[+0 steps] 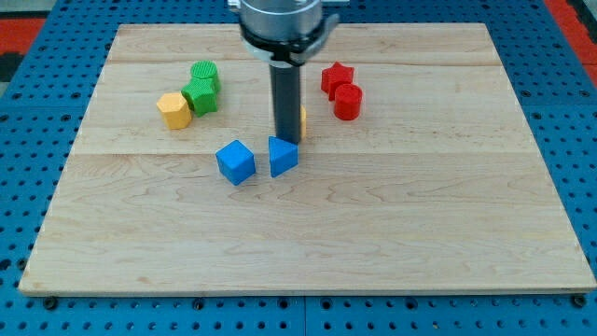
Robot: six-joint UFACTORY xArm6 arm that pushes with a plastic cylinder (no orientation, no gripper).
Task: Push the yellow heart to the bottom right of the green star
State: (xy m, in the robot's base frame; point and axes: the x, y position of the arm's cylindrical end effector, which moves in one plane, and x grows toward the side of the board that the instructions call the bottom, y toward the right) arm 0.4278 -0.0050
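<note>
My tip rests on the board just above the blue triangular block. A yellow block peeks out from behind the rod's right side; most of it is hidden, so I cannot make out its shape. Two green blocks touch each other at the upper left. The lower one looks like the green star, and the upper one is rounder. They lie well to the left of my tip.
A yellow hexagon-like block touches the lower green block's left side. A blue cube sits left of the blue triangular block. A red star and a red cylinder lie to the rod's right. The wooden board lies on a blue pegboard.
</note>
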